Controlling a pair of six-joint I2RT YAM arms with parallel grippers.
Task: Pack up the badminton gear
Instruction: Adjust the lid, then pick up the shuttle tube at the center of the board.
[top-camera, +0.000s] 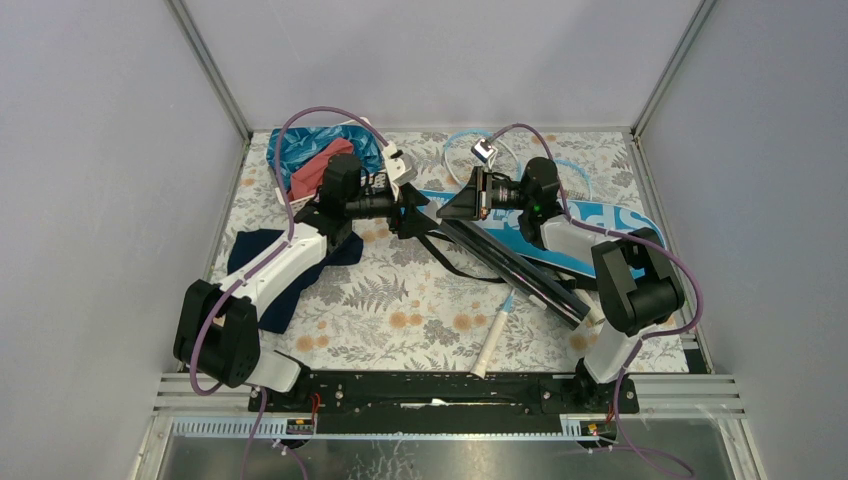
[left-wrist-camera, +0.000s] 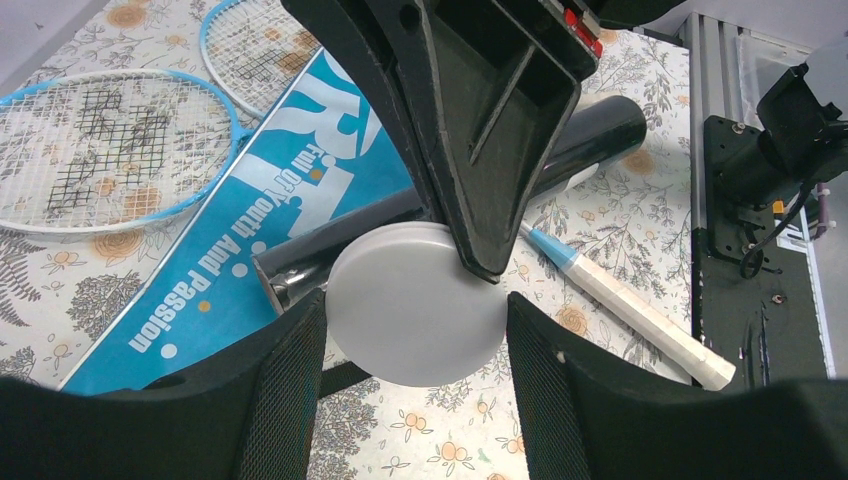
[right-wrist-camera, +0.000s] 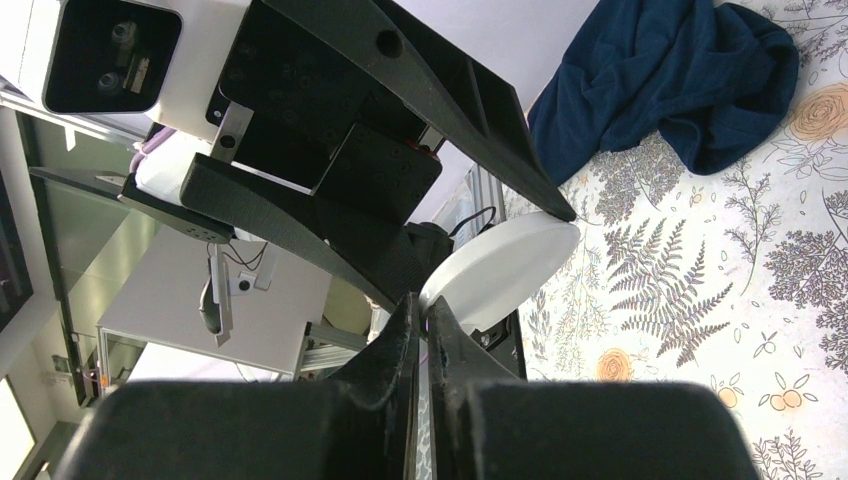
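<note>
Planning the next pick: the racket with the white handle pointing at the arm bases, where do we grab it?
Grip the white handle from straight above, jaws across its width. It lies flat with nothing over it. Its shaft end runs under the black tube, so that end is blocked.

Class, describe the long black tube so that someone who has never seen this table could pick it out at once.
On the floral table, find the blue bag on the right half. The black tube lies slanted across the bag's near edge, beside a white racket handle. It is the only long dark cylinder lying there.
</note>
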